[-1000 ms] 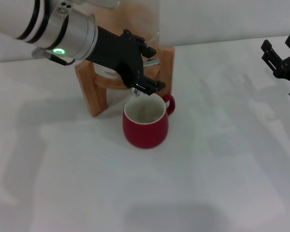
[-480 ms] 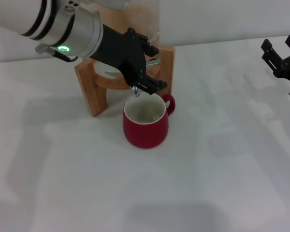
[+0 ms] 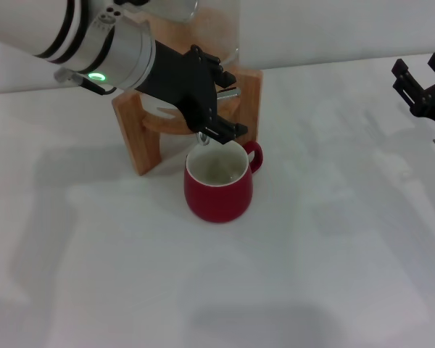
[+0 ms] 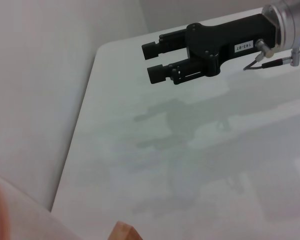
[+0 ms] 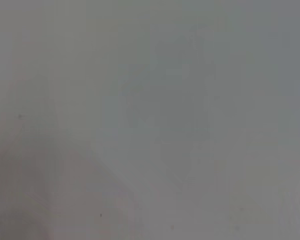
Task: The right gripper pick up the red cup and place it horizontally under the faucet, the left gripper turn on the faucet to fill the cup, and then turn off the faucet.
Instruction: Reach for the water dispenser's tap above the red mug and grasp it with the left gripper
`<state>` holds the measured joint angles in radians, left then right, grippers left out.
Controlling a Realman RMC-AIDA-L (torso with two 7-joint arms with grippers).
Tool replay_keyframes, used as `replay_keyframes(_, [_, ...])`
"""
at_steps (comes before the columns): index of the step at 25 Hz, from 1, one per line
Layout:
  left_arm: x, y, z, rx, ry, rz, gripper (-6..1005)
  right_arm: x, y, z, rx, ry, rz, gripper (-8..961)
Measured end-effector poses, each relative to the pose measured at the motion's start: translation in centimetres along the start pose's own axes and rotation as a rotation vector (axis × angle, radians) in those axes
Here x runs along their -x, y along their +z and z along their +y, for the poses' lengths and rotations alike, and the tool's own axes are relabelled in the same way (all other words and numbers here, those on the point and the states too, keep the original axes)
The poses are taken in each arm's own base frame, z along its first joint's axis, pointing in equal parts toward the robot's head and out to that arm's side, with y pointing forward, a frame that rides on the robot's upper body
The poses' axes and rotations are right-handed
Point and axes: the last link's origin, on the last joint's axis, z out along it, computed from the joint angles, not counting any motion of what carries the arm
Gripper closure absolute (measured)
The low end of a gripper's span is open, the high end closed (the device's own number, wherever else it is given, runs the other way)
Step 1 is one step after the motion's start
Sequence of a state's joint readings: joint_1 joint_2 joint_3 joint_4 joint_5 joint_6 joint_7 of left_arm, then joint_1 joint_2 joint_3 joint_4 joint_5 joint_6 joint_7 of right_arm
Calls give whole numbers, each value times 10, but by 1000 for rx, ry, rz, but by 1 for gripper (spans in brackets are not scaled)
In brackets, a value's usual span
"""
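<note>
While our left tool reaches around the faucet, its fingers stay open. Our red cup stands upright below. Our right tool waits apart, fingers spread.

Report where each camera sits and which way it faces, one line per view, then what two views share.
Head view: high on the robot, looking down at the white table; the black two-fingered left gripper is at the small chrome faucet, above the squat red cup; the black right gripper is at the far right.
Left wrist view: faces across the table at the open right gripper.
Right wrist view: faces bare table; no body shows.
Shared: the head and left wrist views both show the right gripper.
</note>
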<state>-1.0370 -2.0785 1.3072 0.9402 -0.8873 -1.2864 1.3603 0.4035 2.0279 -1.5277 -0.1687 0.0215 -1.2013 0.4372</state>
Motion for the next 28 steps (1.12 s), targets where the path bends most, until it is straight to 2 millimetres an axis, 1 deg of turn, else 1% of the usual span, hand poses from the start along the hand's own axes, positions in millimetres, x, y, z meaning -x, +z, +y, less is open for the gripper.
replay_keyframes(14, [3, 3, 1, 6, 1, 2, 169, 0, 0, 0, 0, 0, 0, 270])
replay_keyframes(28, [4, 1, 5, 26, -2, 1, 170, 0, 0, 0, 0, 0, -1, 271])
